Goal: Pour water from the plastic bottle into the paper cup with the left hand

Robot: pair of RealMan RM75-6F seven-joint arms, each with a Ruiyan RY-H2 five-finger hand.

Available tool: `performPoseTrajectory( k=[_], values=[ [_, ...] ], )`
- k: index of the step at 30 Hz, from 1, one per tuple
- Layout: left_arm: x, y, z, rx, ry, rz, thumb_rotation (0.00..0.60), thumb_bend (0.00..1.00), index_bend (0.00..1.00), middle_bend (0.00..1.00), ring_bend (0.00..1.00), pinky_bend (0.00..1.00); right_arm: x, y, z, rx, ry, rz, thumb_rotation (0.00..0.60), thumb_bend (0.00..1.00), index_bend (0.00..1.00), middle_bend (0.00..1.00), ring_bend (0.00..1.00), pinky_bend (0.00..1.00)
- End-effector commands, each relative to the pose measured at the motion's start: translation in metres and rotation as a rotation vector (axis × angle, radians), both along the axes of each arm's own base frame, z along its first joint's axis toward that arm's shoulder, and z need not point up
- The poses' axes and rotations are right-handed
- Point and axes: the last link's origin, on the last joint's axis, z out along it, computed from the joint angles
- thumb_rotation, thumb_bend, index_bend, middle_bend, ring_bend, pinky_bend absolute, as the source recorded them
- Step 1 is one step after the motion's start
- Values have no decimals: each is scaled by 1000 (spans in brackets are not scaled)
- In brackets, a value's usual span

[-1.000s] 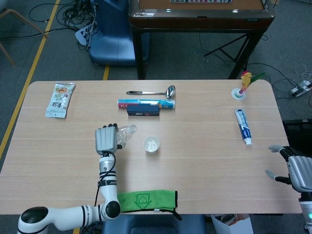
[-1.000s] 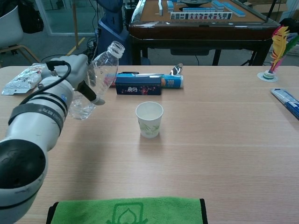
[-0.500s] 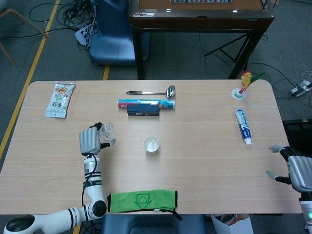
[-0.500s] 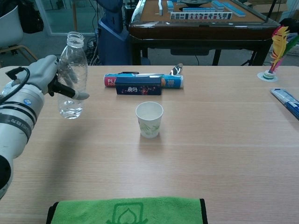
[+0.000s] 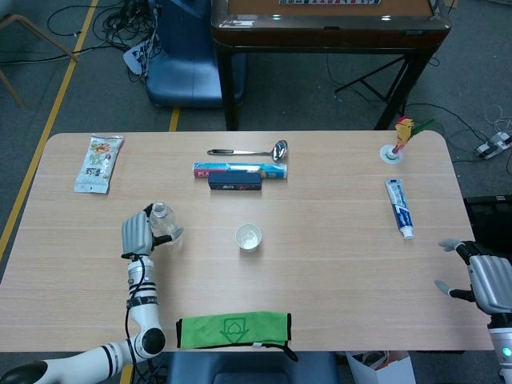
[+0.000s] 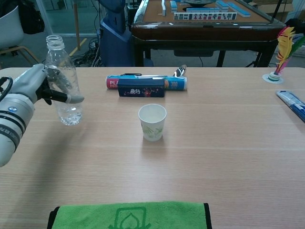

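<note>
The bench is carrying everything I am working with. At its near edge a green cloth is lying flat. My left robot hand is gripping the plastic bottle, which is standing upright and uncapped on the left part of the bench, its base touching or just above the surface; I cannot tell which. The paper cup is standing upright near the middle, well apart from the bottle and to its right. Behind the cup a blue box is lying against a long tube-shaped pack, with a metal ladle beyond them. A snack packet is lying at far left, a toothpaste tube at right. My right robot hand is hovering off the right corner, fingers spread wide and holding nothing.
</note>
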Motion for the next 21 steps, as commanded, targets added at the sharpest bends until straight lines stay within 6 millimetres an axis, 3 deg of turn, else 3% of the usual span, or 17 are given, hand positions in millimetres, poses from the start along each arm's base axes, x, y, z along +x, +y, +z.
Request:
performPoseTrajectory(
  k=[1,11,21],
  values=[
    [-5,2,2,-39,-75,26,600,9,601,614,441,423,0,0,0,-1,1,1,600,49,324,370,288,414],
    [-19,5,-1,-80,-192,32,600,10,541,498,282,269,0,1,4,-16,0,0,600,49,324,370,288,414],
    [-29,7,-1,-122,-240,0,600,10,423,349,185,232,-1,0,4,-20,2,-2,600,49,324,371,288,414]
  ],
)
